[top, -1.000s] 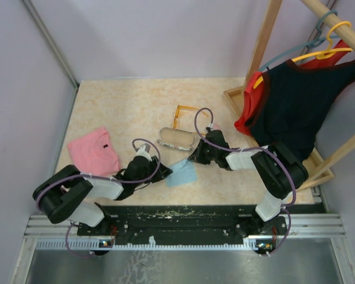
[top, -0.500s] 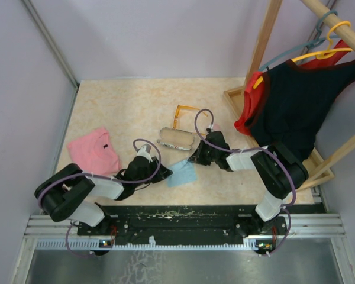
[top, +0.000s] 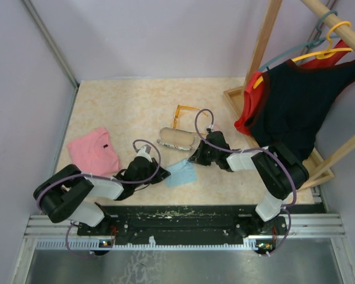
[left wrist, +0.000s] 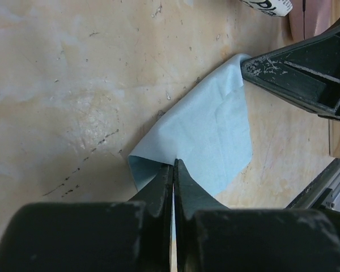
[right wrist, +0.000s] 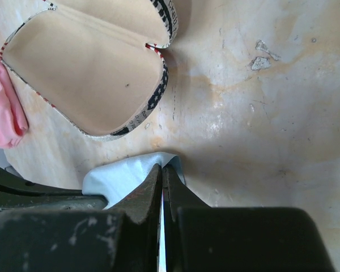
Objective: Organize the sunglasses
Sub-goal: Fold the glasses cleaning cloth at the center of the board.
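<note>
On the pale table (top: 124, 100) both arms reach toward the middle, and the change is at the left one. The left claw (left wrist: 173, 168), which stood partly open a second ago, is now clenched on the near corner of the light blue cloth (left wrist: 207, 127). The right claw (right wrist: 161, 170) is clenched as before, and it seems to pinch the opposite corner of the same cloth. So the cloth is now held at two ends. I judge they will lift or fold it, perhaps for the open printed case (right wrist: 85, 73) just beside it. The orange sunglasses (top: 181, 113) lie untouched behind that case, apart from both claws. The black pair I cannot find.
</note>
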You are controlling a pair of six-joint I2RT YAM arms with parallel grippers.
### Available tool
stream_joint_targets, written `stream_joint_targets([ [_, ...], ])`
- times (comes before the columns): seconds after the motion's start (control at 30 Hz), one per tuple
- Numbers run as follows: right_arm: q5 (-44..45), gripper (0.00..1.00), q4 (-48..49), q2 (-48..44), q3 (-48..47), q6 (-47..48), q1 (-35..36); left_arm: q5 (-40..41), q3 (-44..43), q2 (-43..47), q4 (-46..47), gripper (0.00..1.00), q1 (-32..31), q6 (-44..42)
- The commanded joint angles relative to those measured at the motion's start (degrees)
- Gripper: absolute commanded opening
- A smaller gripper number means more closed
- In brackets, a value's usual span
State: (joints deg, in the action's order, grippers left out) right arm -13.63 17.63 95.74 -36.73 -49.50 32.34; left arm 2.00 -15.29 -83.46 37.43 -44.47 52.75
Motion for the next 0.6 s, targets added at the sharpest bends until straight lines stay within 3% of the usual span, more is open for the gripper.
stream_joint_targets([
  [0.0,-0.11,0.0,1.47,-3.75,0.87,0.94,-0.42,1.59,-1.17,2.45,-2.65,0.01,0.89,-1.86],
  [0.57,0.88,0.0,1.39,-7.25,0.57,1.24,-0.43,-2.97,-3.45,3.3,-2.89,0.01,6.21,-5.6],
])
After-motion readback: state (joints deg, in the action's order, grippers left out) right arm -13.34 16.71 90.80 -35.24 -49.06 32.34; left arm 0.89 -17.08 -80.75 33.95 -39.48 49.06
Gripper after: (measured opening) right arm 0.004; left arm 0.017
